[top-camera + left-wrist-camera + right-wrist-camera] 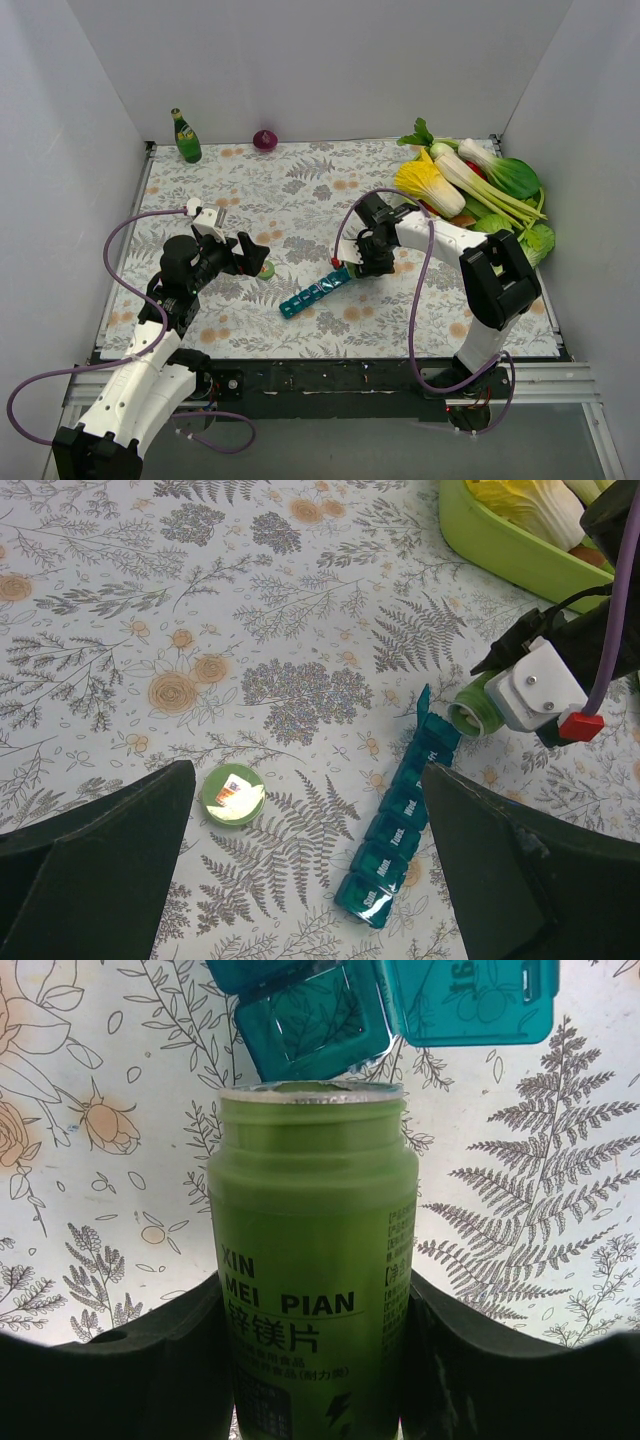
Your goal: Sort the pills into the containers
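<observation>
Currently, right gripper [352, 270] pinches green jar [310, 1220], mouth at open end compartment of teal pill organizer [400, 830], away from table's [450, 330] near edge. Left gripper [310, 880] spread above green lid [233, 794].

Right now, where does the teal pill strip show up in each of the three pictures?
Top: strip at centre, slanting up to the right.
Left wrist: strip low, right of centre, its far lid open.
Right wrist: only the strip's open end, at the top edge.
Shared landmark: the green jar, its mouth at that open end.
</observation>
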`<state>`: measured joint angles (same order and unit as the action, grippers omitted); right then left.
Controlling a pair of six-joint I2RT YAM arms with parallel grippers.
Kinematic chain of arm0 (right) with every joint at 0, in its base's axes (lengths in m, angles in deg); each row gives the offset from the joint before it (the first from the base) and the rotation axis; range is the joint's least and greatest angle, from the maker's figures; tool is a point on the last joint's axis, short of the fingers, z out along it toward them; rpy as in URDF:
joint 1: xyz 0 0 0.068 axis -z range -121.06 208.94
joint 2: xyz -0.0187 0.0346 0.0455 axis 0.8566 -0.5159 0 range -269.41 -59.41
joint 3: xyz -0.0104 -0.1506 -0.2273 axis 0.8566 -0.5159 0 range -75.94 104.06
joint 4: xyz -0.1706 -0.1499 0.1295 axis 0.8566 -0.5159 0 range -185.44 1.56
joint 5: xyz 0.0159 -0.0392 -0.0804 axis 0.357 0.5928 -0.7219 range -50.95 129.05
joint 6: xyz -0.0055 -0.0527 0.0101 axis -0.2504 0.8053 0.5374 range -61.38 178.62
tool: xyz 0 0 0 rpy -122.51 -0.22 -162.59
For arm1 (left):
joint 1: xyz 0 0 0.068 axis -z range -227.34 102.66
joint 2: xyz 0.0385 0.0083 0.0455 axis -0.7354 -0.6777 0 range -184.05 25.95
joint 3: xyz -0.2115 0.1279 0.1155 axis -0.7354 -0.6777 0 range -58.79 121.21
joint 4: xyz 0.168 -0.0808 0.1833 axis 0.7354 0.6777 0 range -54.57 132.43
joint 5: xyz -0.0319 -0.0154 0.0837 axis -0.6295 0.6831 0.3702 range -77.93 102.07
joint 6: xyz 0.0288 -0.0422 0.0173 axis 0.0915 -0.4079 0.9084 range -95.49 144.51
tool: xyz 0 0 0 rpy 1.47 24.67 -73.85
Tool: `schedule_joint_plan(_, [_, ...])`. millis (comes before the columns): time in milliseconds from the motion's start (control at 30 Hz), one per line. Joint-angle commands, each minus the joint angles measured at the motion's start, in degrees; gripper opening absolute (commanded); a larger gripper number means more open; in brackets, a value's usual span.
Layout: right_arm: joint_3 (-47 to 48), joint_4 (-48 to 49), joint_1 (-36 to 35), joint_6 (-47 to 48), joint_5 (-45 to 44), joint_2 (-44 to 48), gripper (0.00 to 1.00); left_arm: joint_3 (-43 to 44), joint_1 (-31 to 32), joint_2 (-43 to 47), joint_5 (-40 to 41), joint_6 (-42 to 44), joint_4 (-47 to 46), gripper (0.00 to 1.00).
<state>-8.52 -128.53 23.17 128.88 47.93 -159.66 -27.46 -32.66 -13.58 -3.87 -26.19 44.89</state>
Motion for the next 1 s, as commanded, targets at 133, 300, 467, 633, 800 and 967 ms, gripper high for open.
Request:
schedule_joint_plan(133, [3.4,-2.1,-0.7,5.0,-2.0,-0.3,0.01,1.0,-0.4,0.9,-0.8,1.0,0.3,0.98])
schedule_joint_plan(300, [4.6,-3.1,-0.9,4.4,-1.0,-0.7,0.01,1.1,-0.4,1.1,-2.5,1.3,0.1,0.98])
schedule_joint_plan(467, [5.0,-4.4,0.1,0.8,8.5,1.0,0.01,-2.3,-0.4,1.7,-18.8,3.0,-5.5,0.98])
schedule_joint_plan(633, [2.2,-2.6,2.6,-4.1,20.3,6.1,0.01,-6.0,0.6,2.3,-25.7,2.5,-12.2,0.98])
schedule_joint_plan(800, [-1.6,0.6,6.8,-10.4,30.7,14.5,0.01,-6.6,8.2,-0.3,-23.0,7.3,-13.0,0.98])
schedule_joint_plan(967, [-7.0,10.1,10.7,-21.6,42.4,24.3,0.01,-1.5,21.9,-11.5,-11.2,16.8,-6.3,0.96])
